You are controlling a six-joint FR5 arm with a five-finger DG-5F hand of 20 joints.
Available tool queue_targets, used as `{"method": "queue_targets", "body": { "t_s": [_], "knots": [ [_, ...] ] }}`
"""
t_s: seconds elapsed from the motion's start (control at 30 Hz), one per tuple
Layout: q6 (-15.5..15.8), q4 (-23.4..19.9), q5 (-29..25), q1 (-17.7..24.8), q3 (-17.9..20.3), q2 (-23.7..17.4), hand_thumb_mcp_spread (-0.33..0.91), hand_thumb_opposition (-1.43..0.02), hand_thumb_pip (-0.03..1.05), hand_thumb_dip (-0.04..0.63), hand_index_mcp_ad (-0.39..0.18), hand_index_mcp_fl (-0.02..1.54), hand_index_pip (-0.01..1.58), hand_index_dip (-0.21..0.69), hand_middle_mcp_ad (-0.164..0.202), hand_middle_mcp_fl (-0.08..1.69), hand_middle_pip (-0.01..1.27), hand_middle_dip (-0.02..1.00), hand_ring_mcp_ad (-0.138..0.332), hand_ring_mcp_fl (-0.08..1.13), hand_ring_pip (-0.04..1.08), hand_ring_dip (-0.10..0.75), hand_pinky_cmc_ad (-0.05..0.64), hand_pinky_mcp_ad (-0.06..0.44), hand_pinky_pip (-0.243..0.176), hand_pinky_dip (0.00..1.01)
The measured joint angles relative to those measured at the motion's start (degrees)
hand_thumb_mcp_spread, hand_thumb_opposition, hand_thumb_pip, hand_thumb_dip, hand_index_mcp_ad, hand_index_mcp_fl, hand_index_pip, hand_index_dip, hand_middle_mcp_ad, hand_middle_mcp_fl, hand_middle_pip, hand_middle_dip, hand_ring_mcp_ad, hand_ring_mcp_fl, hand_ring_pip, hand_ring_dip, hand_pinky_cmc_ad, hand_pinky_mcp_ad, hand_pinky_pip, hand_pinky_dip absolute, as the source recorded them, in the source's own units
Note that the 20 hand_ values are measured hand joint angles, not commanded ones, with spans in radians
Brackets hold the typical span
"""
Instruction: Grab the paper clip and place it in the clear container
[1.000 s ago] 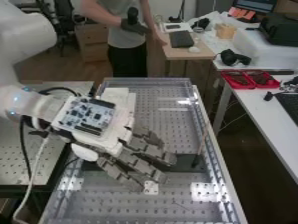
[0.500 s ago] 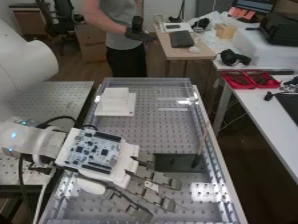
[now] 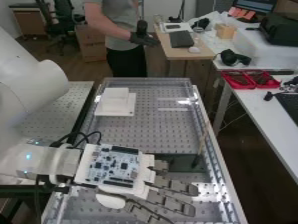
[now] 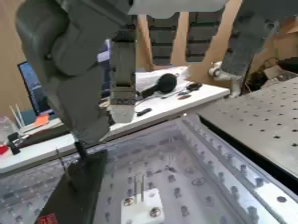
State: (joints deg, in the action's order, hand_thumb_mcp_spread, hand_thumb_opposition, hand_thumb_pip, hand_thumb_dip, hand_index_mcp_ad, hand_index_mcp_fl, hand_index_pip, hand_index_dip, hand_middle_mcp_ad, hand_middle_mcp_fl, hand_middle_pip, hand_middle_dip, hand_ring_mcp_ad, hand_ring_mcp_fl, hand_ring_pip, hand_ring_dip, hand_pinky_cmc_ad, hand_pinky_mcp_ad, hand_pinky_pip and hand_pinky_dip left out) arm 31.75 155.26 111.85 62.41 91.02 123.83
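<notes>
Hand (image 3: 176, 187) above clear tray (image 3: 156, 140), fingers straight, spread.
Small white block with two thin upright metal pins is below the hand.

In the high view, looks down at a slant from above the near end of the bench (image 3: 159, 97), facing along its length from well back, far enough to take in the white desk (image 3: 259, 110) too. In the wrist view, looks out from the arm (image 3: 33, 92), lower and much closer, across the bench towards the desk. Shares between both views part of the bench, the dark panel (image 3: 181, 163) and part of the desk.
</notes>
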Motion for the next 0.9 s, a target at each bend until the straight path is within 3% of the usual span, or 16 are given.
{"method": "queue_targets", "body": {
  "t_s": [0.5,0.6,0.73,0.9],
  "knots": [
    [0.92,-0.04,2.37,-0.18,-1.92,2.31,0.44,-0.85,0.65,0.274,-0.138,0.19,1.51,0.126,0.068,0.01,0.13,0.2,0.131,0.0,0.08,0.124,0.367,0.291,-0.105,0.28],
    [1.24,-0.06,2.46,-0.28,-2.13,2.64,0.44,-0.85,0.71,0.271,-0.138,0.2,1.51,0.126,0.068,0.01,0.13,0.2,0.131,0.0,0.08,0.124,0.349,0.291,-0.105,0.28],
    [1.51,0.0,2.46,-0.42,-2.41,3.06,0.44,-0.85,0.7,0.271,-0.138,0.2,1.51,0.126,0.07,0.01,0.13,0.2,0.131,0.0,0.08,0.124,0.351,0.278,-0.105,0.27],
    [1.33,0.12,2.47,-0.55,-2.68,3.53,0.45,-0.87,0.7,0.284,-0.138,0.22,1.51,0.126,0.07,0.01,0.13,0.2,0.131,0.0,0.08,0.124,0.351,0.279,-0.089,0.23]
  ]
}}
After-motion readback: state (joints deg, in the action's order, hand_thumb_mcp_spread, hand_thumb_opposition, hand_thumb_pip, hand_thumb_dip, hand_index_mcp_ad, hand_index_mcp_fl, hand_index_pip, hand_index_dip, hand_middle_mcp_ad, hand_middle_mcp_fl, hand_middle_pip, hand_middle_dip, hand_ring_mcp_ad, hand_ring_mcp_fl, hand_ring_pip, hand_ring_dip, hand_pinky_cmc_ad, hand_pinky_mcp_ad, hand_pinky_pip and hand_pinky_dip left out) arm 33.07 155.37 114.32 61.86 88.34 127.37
